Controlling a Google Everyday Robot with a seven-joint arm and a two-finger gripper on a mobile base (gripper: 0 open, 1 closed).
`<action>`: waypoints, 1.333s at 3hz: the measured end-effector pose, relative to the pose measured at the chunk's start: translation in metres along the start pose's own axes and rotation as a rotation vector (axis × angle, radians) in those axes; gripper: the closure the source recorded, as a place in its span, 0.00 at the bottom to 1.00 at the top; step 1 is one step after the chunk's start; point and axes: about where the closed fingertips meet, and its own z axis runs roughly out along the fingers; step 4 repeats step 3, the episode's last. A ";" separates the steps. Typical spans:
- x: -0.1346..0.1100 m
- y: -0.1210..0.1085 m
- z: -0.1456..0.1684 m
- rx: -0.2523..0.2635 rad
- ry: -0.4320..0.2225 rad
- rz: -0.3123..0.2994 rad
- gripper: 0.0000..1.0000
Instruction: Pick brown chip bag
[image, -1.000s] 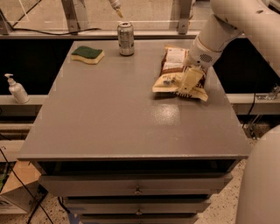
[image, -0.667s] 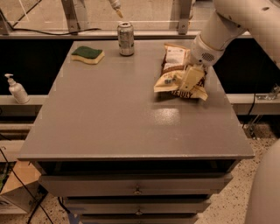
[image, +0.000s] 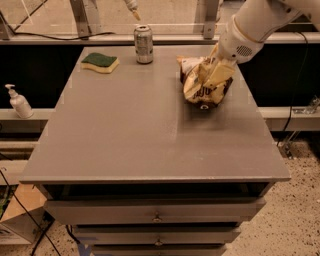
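The brown chip bag (image: 198, 91) is crumpled, dark brown with a white panel and cream-yellow band. It hangs tilted just above the right rear part of the grey table (image: 125, 135) and casts a shadow beneath it. My gripper (image: 217, 70) comes in from the upper right on the white arm and is shut on the bag's upper right part. The bag's folds partly hide the fingers.
A silver can (image: 143, 44) stands at the table's back edge, left of the bag. A green and yellow sponge (image: 100, 62) lies at the back left. A soap bottle (image: 19, 102) stands on a ledge to the left. Drawers (image: 157, 212) are below the table front.
The bag, lying flat on the table before, is now bunched up and raised off the surface with my gripper. The can and sponge have not moved.
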 end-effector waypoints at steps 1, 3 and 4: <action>-0.041 0.002 -0.048 0.074 -0.052 -0.107 1.00; -0.101 0.005 -0.126 0.211 -0.095 -0.266 1.00; -0.101 0.005 -0.126 0.211 -0.095 -0.266 1.00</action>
